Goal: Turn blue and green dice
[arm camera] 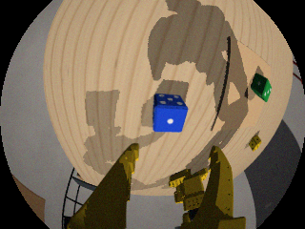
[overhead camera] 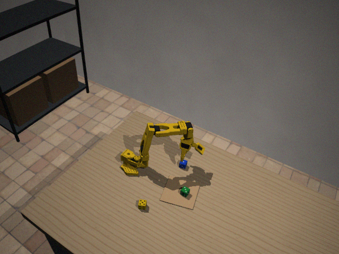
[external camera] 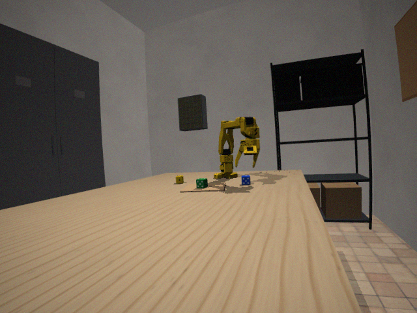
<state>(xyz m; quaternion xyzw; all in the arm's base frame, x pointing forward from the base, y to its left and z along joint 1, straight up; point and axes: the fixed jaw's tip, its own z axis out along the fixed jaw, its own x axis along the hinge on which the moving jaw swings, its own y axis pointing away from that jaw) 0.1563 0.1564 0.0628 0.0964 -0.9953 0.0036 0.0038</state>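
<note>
The blue die (overhead camera: 183, 164) (external camera: 245, 179) (arm camera: 170, 113) lies flat on the table beside the mat, with one pip on top and five on the side toward the exterior camera. My gripper (overhead camera: 191, 154) (external camera: 245, 166) (arm camera: 174, 147) is open and empty above the blue die, fingers pointing down. The green die (overhead camera: 185, 191) (external camera: 201, 182) (arm camera: 261, 87) lies on the tan mat (overhead camera: 172, 198) (external camera: 188, 190) (arm camera: 254, 114); I cannot count its top pips surely. The yellow die (overhead camera: 142, 204) (external camera: 179, 179) (arm camera: 255, 142) lies on the table off the mat, showing five on top.
The arm's base (overhead camera: 130, 164) stands on the wooden table (overhead camera: 246, 213) (external camera: 168, 252), left of the blue die in the top view. The arm's shadow falls across part of the mat. A dark shelf (overhead camera: 41, 52) (external camera: 323, 137) stands beyond the table.
</note>
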